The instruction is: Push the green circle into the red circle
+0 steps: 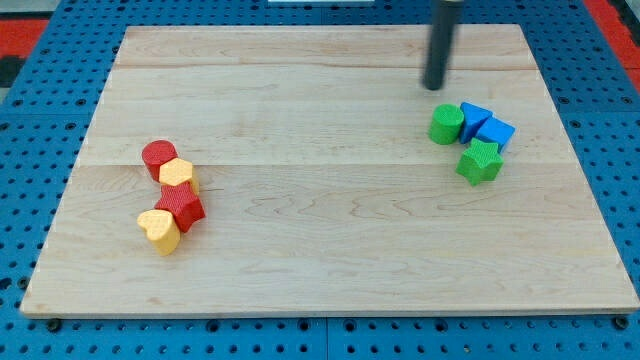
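The green circle (446,124) sits at the view's right, at the left end of a small cluster. The red circle (158,158) sits far off at the view's left, at the top of another cluster. My tip (434,87) is just above the green circle in the view, slightly to its left, with a small gap between them. The rod rises from there out of the view's top.
Two blue blocks (484,126) touch the green circle's right side, with a green star (480,162) just below them. Below the red circle lie a yellow block (178,174), a red star (182,207) and a yellow heart (159,230). The wooden board (320,250) lies on blue pegboard.
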Tool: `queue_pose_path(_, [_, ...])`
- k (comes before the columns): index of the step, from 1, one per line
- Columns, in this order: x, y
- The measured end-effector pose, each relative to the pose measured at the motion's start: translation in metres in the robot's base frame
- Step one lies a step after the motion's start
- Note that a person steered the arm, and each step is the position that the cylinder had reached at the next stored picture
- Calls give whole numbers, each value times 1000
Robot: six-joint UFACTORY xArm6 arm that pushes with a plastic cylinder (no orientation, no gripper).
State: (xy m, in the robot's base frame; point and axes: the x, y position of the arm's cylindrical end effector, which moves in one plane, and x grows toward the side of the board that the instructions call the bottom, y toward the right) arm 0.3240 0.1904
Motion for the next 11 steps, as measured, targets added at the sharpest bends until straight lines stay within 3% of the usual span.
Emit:
queue_pose_path(1, [36, 47])
queue_pose_path(3, [71, 10])
queue_pose_path(4, [48, -41])
queue_pose_path(5, [41, -55])
queue_pose_path(6, [44, -28])
queue_pose_path(8, [108, -198])
queue_pose_path(9, [104, -263])
queue_pose_path(10, [75, -199])
queue_pose_path(11, [59, -268])
